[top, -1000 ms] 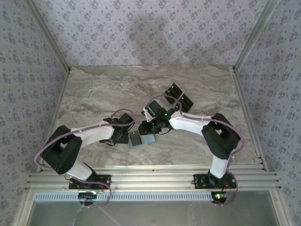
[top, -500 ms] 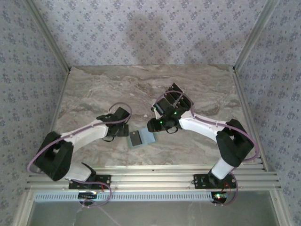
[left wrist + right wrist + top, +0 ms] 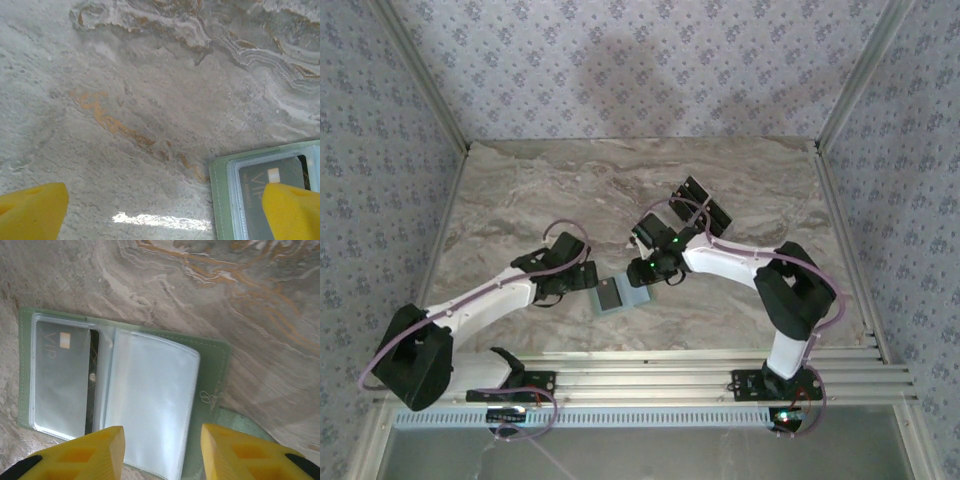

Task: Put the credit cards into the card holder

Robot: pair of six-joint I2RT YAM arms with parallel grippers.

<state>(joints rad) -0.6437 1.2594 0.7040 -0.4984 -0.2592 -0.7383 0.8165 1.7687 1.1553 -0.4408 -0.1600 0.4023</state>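
1. Credit cards (image 3: 710,208) lie loose in a small black cluster toward the far right of the marble table (image 3: 520,190), just beyond the right arm and partly crossed by its cable.
2. One more card (image 3: 60,370) sits inside the card holder (image 3: 212,370), tucked under the clear sleeve on its left half. The letters "VIP" and a small orange square show through the plastic.
3. From above, the card holder (image 3: 636,293) lies open and flat near the middle of the table, between the two grippers, with the dark card (image 3: 609,296) on its left side.
4. A second clear sleeve (image 3: 150,390) covers the other half of the holder and looks empty.
5. The left gripper (image 3: 160,215) hovers beside the holder's left edge with its jaws spread wide and nothing between them. One yellow fingertip (image 3: 292,212) hangs over the corner of the holder (image 3: 222,200); whether it touches cannot be told.
6. The right gripper (image 3: 162,455) is above the holder's far right part, its jaws parted and gripping nothing, with the clear sleeve visible through the gap.
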